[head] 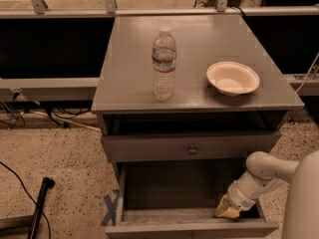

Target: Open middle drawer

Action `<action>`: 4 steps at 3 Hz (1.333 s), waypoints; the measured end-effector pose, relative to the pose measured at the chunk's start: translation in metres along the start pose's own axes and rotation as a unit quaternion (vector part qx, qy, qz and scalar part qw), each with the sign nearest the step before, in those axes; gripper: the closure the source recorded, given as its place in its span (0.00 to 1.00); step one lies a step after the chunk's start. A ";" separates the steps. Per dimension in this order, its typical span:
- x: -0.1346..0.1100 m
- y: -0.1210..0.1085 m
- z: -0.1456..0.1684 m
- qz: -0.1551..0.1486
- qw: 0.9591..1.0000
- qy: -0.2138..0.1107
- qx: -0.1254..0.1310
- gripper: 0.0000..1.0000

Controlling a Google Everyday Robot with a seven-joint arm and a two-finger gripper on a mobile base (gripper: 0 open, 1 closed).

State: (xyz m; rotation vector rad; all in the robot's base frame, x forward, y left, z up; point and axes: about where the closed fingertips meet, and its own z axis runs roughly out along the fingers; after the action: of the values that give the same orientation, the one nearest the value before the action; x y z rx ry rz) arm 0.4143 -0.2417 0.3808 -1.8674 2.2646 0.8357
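low at the near edge of the scene, the middle drawer is standing pulled well out toward the near side of the grey cabinet, and its front panel is running along the bottom of the view. the gripper is sitting inside this drawer at its near right corner, just behind the front panel. the white arm is reaching down to it from the right. whether the gripper is apart or together i cannot tell. above the open drawer, the upper drawer front with its small round knob is lying farther back. on the cabinet top a clear water bottle is standing upright left of centre. a pale bowl is resting to its right, well apart from it. on the speckled floor to the left, a strip of blue tape is lying beside the cabinet, and a black pole is lying farther left.
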 end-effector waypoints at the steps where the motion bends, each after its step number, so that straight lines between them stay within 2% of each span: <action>1: 0.003 0.015 -0.010 0.004 1.000 -0.006 -0.019 1.00; 2: 0.000 0.022 -0.018 -0.005 1.000 -0.016 -0.011 1.00; 4: 0.000 0.022 -0.018 -0.005 1.000 -0.016 -0.011 1.00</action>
State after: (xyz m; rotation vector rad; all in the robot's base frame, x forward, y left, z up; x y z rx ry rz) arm 0.3984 -0.2475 0.4039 -1.8599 2.2343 0.8861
